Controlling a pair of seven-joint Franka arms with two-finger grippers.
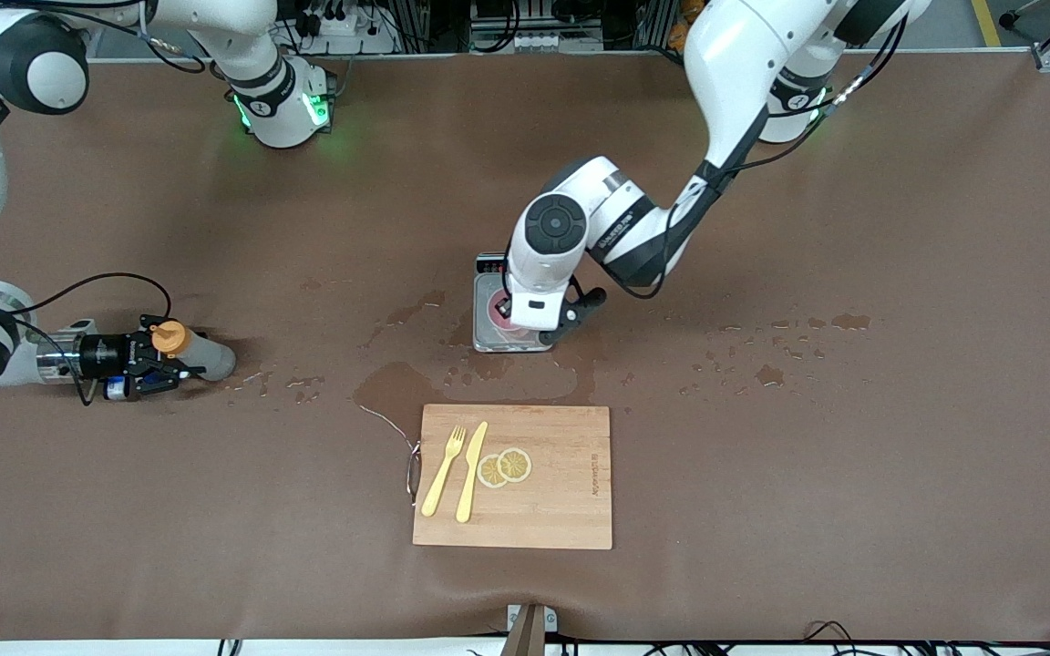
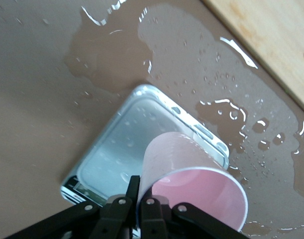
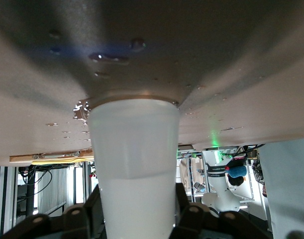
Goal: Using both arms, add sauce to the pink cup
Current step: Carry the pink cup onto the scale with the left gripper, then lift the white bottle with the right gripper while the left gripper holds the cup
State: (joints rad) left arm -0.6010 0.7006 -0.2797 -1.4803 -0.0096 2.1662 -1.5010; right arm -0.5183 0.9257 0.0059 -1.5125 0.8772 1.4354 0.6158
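Observation:
The sauce bottle (image 1: 201,357), greyish-white with an orange cap (image 1: 169,337), stands on the brown table at the right arm's end. My right gripper (image 1: 177,363) is shut on its body; in the right wrist view the bottle (image 3: 134,164) fills the space between the fingers (image 3: 191,216). The pink cup (image 1: 495,314) is over a silver scale (image 1: 487,339) mid-table. My left gripper (image 2: 140,183) pinches the cup's rim, one finger inside and one outside, and the cup (image 2: 191,181) leans. I cannot tell whether the cup rests on the scale (image 2: 117,149).
A wooden cutting board (image 1: 561,483) lies nearer the front camera than the scale, with a yellow fork (image 1: 443,469), a yellow knife (image 1: 470,469) and lemon slices (image 1: 505,466). Water puddles (image 1: 393,387) and drops spread around the scale.

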